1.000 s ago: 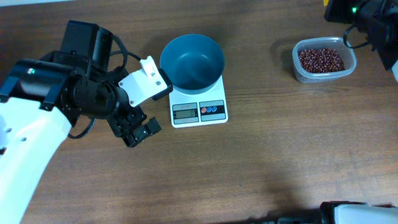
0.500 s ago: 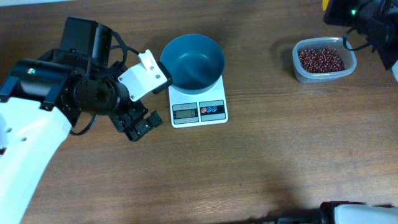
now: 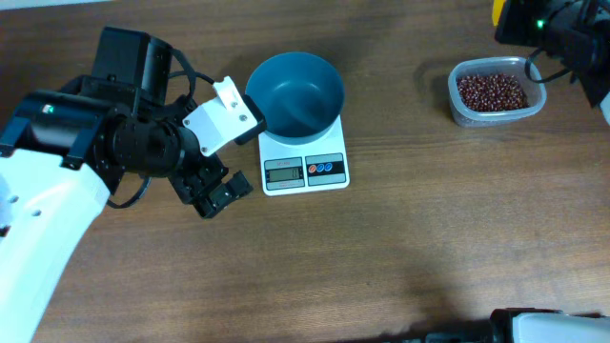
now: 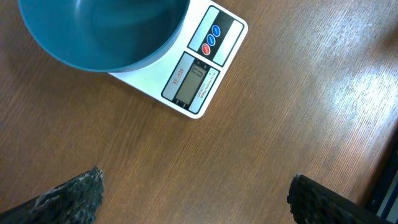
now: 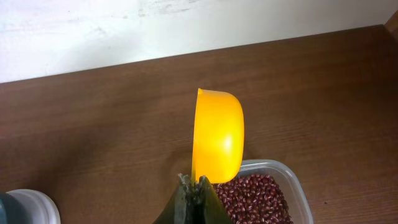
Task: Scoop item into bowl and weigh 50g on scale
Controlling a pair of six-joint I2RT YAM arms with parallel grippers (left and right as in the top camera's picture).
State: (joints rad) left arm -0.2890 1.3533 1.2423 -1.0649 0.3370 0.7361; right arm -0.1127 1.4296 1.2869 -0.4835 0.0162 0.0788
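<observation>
The right gripper [image 5: 196, 198] is pinched closed on the handle of an orange scoop [image 5: 217, 138], whose cup is turned on its side above the far edge of a clear plastic tub [image 5: 293, 186]. The beans [image 5: 254, 198] lie heaped in that tub at the far right of the wooden table [image 3: 429, 238]. The left gripper [image 4: 196, 200] hangs with its jaws spread wide and nothing between them, over bare wood just left of and nearer than the white scale [image 4: 200, 67]. The teal bowl [image 4: 93, 31] sits on the scale's far part, leaving the display and blue buttons uncovered. From overhead, the left gripper's black far finger overlaps the bowl's left rim; whether it touches cannot be told. Bowl and tub stand well apart.
</observation>
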